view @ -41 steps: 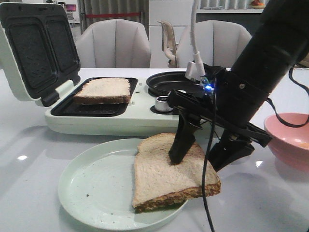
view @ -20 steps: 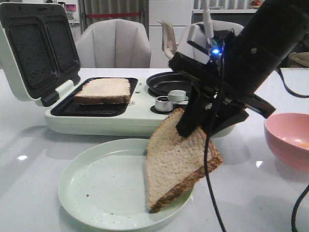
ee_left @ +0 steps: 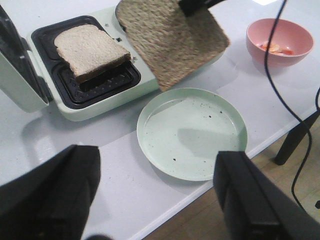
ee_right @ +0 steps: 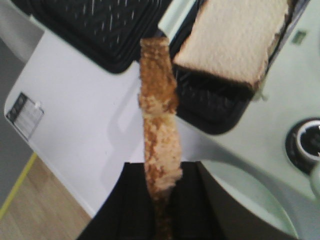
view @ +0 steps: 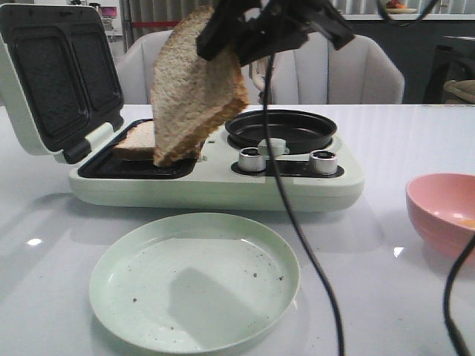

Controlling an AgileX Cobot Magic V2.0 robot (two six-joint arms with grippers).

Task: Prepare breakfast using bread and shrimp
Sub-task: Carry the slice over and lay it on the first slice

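Note:
My right gripper (view: 231, 33) is shut on a bread slice (view: 193, 85) and holds it hanging in the air above the open sandwich maker (view: 215, 174). In the right wrist view the slice shows edge-on (ee_right: 159, 145) between the fingers (ee_right: 130, 210). The other bread slice (view: 133, 142) lies in the maker's left well, also in the left wrist view (ee_left: 89, 50) and the right wrist view (ee_right: 235, 40). The shrimp (ee_left: 280, 49) lies in the pink bowl (ee_left: 277, 30). My left gripper (ee_left: 157, 195) is open and empty, above the table's front edge.
The pale green plate (view: 194, 278) sits in front of the maker, with crumbs only. The maker's lid (view: 56, 78) stands open at the left, its round pan (view: 280, 127) and knobs (view: 323, 161) on the right. The pink bowl (view: 445, 215) is at the right. Chairs stand behind the table.
My right gripper has lifted the bread slice off the green plate and carried it up and to the left, over the sandwich maker. The plate now holds no bread.

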